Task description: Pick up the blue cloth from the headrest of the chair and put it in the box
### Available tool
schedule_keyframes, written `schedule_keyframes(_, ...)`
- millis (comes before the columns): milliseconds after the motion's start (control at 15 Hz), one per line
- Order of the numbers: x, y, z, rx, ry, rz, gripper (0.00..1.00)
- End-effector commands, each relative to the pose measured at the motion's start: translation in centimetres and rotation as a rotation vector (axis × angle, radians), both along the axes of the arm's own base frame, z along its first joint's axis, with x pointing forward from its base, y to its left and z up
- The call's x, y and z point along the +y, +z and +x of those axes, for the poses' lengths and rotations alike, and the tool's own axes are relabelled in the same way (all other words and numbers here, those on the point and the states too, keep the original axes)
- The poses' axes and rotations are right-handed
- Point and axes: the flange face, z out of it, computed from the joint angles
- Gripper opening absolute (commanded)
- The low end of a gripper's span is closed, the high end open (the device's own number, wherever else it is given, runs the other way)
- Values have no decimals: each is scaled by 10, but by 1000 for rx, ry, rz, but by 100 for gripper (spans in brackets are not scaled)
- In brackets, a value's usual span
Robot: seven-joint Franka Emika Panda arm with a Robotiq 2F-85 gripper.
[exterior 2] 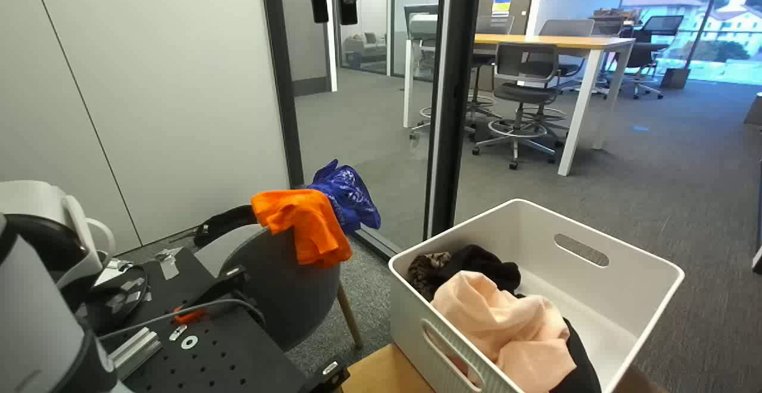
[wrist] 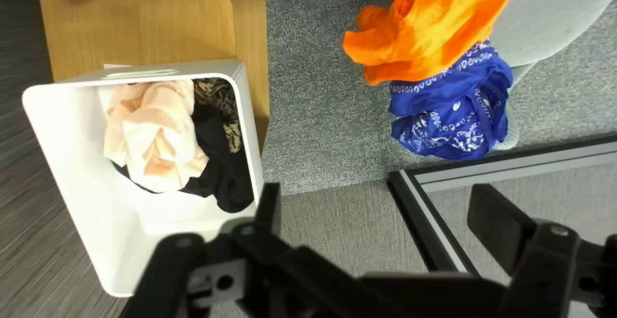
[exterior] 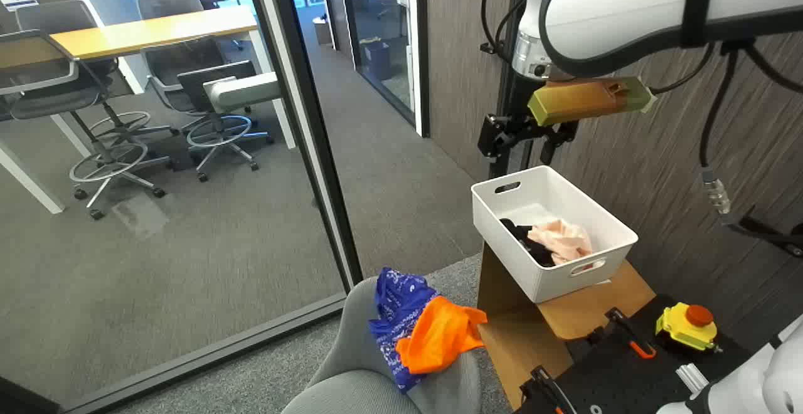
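Observation:
The blue patterned cloth (exterior: 401,298) hangs over the top of the grey chair's backrest (exterior: 357,332). It also shows in an exterior view (exterior 2: 351,196) and in the wrist view (wrist: 455,115). An orange cloth (exterior: 442,335) lies partly over it. The white box (exterior: 502,263) holds a peach cloth (exterior: 561,238) and dark cloths; its rim also shows in the wrist view (wrist: 41,120). My gripper (wrist: 378,205) is open, with nothing between its fingers. It is up in the air near the box, apart from the cloths, and also shows in an exterior view (exterior 2: 334,19).
The box stands on a wooden stand (exterior: 590,307). A glass partition with a black frame (exterior: 307,125) runs behind the chair. A black perforated board (exterior 2: 196,357) with clamps lies beside the robot base, with a yellow and red stop button (exterior: 687,326). A dark wall stands behind the box.

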Motion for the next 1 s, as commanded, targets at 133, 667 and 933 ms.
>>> schedule_keyframes(133, 1, 9, 1, -17, 1, 2, 100)
schedule_keyframes(667, 14, 0, 7, -31, 56, 5, 100)
schedule_keyframes(933, 40, -13, 17, -48, 188, -2, 100)
